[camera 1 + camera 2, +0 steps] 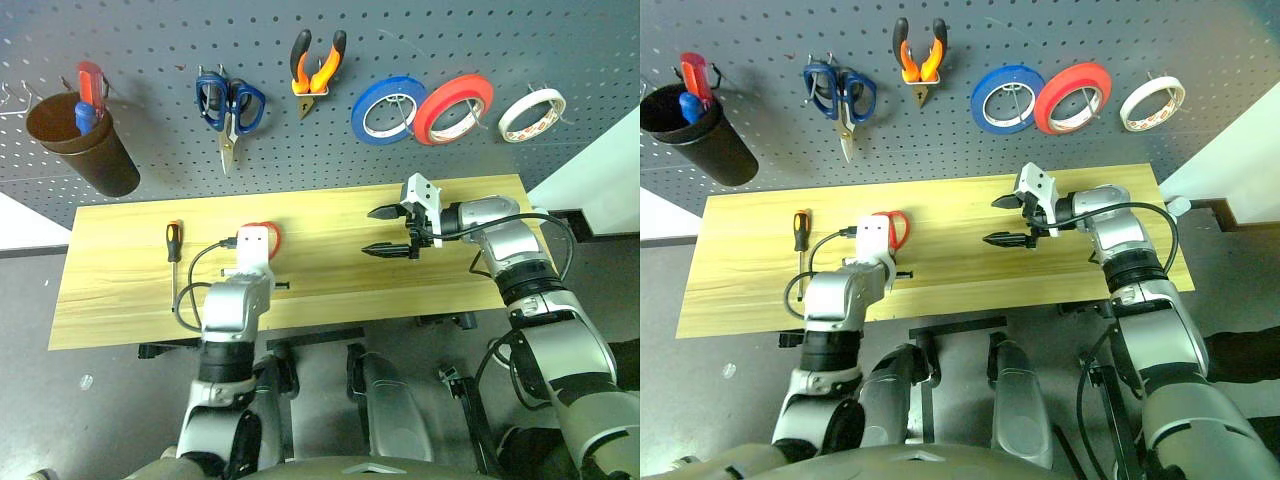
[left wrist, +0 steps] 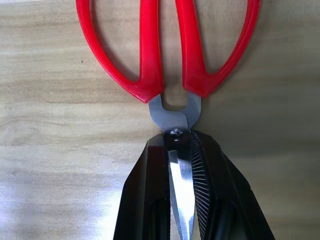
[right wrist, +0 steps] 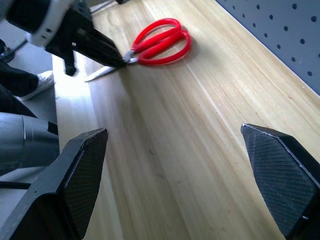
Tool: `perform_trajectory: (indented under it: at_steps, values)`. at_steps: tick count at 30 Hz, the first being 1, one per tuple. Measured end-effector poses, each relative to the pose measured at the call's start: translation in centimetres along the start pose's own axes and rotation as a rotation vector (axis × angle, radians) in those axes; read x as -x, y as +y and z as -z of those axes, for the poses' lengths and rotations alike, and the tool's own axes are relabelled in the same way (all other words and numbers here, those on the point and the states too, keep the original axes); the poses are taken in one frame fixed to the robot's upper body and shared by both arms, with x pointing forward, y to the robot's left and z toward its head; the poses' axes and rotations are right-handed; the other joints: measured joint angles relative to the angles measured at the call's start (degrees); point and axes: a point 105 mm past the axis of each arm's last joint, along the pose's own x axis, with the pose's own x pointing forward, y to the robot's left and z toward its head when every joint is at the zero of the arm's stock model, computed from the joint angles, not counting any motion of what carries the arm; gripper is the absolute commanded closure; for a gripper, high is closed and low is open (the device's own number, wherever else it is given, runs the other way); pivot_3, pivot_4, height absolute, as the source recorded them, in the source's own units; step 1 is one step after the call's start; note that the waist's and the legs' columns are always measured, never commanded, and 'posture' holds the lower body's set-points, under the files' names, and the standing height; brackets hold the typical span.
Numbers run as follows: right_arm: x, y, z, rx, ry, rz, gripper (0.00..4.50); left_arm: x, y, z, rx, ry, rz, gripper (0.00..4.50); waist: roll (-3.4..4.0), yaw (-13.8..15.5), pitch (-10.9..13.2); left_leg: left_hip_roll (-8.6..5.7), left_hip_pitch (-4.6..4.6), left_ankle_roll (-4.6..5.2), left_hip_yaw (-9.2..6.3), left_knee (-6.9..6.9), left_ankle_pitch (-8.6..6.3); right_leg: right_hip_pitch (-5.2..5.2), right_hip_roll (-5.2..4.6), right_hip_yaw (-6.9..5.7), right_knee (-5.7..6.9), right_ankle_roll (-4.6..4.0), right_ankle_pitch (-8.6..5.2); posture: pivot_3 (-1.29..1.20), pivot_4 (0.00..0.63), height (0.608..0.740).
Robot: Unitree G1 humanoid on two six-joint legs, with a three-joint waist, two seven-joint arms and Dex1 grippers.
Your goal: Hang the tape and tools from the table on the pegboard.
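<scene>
The red-handled scissors (image 2: 150, 60) lie flat on the table (image 1: 120, 300), left of its middle. My left gripper (image 2: 180, 137) is shut on their steel blades just behind the pivot, with the handles pointing toward the pegboard (image 1: 450, 40). A small screwdriver (image 1: 174, 240) lies on the wood further left. My right gripper (image 1: 370, 232) hovers open over the table's right half, pointing left, with nothing between its fingers. On the pegboard hang the orange-and-black pliers (image 1: 318, 62) and, far right, the whitish tape (image 1: 532, 112).
Blue-handled scissors (image 1: 230, 108), a blue roll (image 1: 387, 108) and a red roll (image 1: 453, 107) hang on the pegboard. At its left a dark cup (image 1: 85, 145) holds red and blue-handled tools. Bare wood lies between my two grippers.
</scene>
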Motion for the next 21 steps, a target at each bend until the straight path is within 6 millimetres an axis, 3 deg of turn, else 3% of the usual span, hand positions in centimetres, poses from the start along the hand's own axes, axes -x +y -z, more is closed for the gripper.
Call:
perform_trajectory:
  at_steps: [4, 11, 15, 21]
  values:
    - [0.5, 0.0, -0.9, -0.009, -0.034, -0.025, 0.00, 1.0, 1.6, 1.1, -0.077, -0.022, 0.056, 4.24, -0.02, 0.2, 0.0, 0.01, -0.24, -0.09, 0.00, -0.05, 0.06, -0.22, 0.02, -0.04, 0.02, 0.02, 0.00, -0.01, 0.286, 0.730]
    - [1.7, 1.5, -3.8, 0.011, -0.125, -0.110, 0.00, 5.1, 4.2, 0.9, -0.294, -0.248, 0.177, 4.24, -0.08, 0.3, -0.5, -0.02, -0.84, -0.37, -0.06, 0.03, 0.22, -0.67, -0.09, -0.17, -0.09, 0.00, 0.04, 0.01, 0.229, 0.730]
    - [2.1, 2.0, -4.2, 0.012, -0.136, -0.119, 0.00, 6.1, 5.3, 2.2, -0.255, -0.282, 0.240, 4.24, -0.15, 0.3, -1.2, -0.02, -0.93, -0.14, -0.09, -0.08, 0.07, -0.65, -0.06, -0.24, -0.46, -0.13, 0.10, 0.02, 0.201, 0.730]
    - [2.9, 2.6, -5.7, 0.027, -0.172, -0.139, 0.00, 8.4, 5.7, 1.8, -0.322, -0.452, 0.285, 4.24, -0.04, 0.2, -2.9, -0.01, -1.39, -0.16, -0.04, -0.07, 0.08, -0.84, -0.07, -0.34, -0.88, -0.12, 0.32, 0.01, 0.162, 0.730]
